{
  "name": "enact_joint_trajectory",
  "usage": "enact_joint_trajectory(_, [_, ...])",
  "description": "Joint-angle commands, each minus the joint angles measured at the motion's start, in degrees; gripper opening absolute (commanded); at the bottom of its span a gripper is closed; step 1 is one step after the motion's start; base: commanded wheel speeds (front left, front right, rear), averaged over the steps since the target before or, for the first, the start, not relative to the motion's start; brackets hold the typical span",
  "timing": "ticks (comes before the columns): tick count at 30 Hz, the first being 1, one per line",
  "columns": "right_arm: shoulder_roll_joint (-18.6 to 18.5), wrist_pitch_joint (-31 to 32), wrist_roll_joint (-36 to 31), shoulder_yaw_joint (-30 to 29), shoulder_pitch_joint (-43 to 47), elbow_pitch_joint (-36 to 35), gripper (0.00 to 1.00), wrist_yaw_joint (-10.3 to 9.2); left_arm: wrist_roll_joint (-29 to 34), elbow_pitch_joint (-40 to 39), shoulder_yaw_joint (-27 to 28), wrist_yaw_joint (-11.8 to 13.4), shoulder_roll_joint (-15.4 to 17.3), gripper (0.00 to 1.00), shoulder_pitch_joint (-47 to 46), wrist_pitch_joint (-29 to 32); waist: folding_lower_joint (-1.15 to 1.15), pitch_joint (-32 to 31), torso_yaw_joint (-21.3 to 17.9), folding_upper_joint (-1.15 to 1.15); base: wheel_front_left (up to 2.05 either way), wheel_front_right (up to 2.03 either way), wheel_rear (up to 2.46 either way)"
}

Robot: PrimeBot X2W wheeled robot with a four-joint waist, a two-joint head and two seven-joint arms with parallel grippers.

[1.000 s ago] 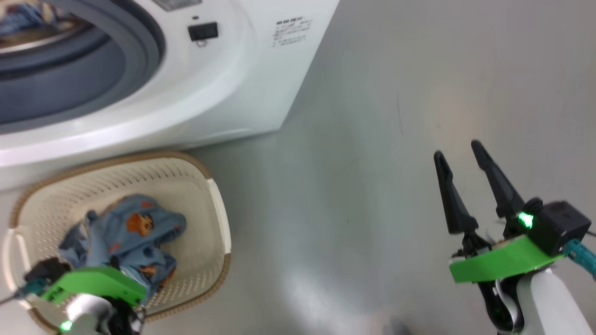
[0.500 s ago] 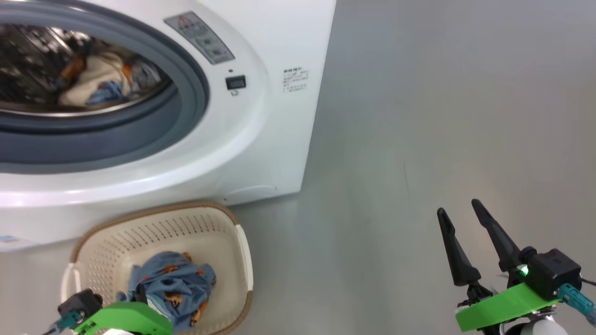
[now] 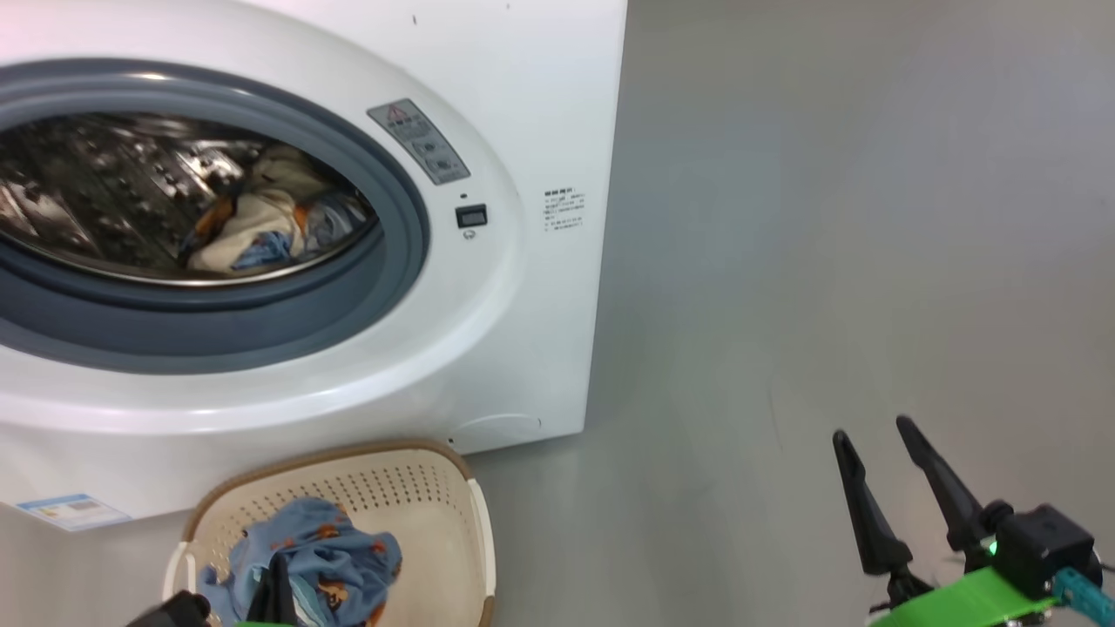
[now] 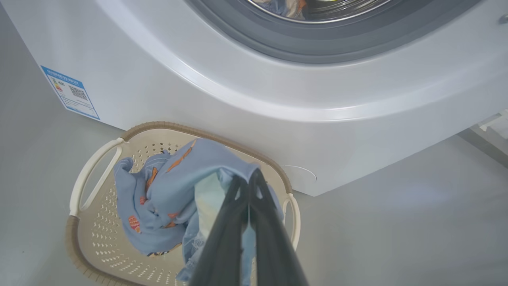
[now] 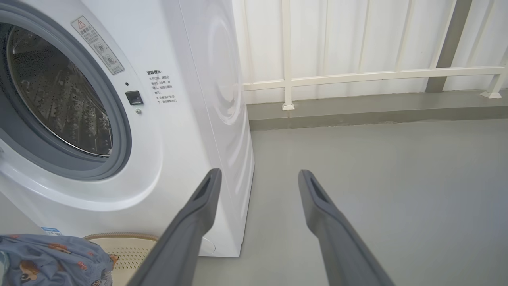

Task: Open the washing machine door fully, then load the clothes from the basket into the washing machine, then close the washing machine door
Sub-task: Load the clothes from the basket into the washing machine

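Blue cloth (image 4: 158,198) with small orange prints is pinched at the tips of the left gripper (image 4: 248,176), whose two dark fingers are pressed together on a fold of it — the rest droops down into the basket (image 4: 166,126). That cream basket stands on the grey floor (image 3: 784,218) right against the foot of the washing machine (image 3: 540,87), a little to the right of the blue label (image 3: 70,512) at its base. Above, inside the grey gasket (image 3: 405,252), the steel drum (image 3: 104,192) holds a cream-yellow piece (image 3: 253,231) mixed with some blue. Well off to the right, over floor past the washer's front corner, the right gripper (image 3: 873,431) hangs with its fingers spread wide apart — empty, touching nothing.
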Motion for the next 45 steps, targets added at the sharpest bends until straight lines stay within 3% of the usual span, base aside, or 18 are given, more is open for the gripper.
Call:
enact_joint_trajectory(1, [-0.6, -0.3, -1.0, 1.0, 1.4, -1.3, 1.00, 0.08, 2.0, -4.7, 1.2, 0.9, 0.8, 0.00, 1.8, -0.8, 0.00, -2.5, 0.8, 0.00, 0.00, 0.00, 0.00])
enact_joint_trajectory(8, [-0.6, -0.3, -1.4, 0.6, 3.4, -1.3, 1.00, 0.08, 5.4, -15.0, 1.1, 2.8, 0.7, 0.00, 7.6, -0.8, 0.00, -5.4, 1.7, 0.00, 0.00, 0.00, 0.00])
enact_joint_trajectory(21, [-0.7, -0.3, -2.5, -0.4, 7.0, -1.4, 1.00, 0.08, 12.4, -26.4, 2.7, 2.8, 0.7, 0.00, 11.9, -0.8, 0.00, -8.8, 3.5, 0.00, 0.00, 0.00, 0.00])
enact_joint_trajectory(45, [-0.6, -0.3, -3.6, -2.1, 9.8, -1.2, 1.00, 0.08, 15.7, -35.6, 5.4, 0.8, 0.7, 0.00, 17.6, -0.8, 0.00, -12.1, 3.4, 0.00, 0.00, 0.00, 0.00])
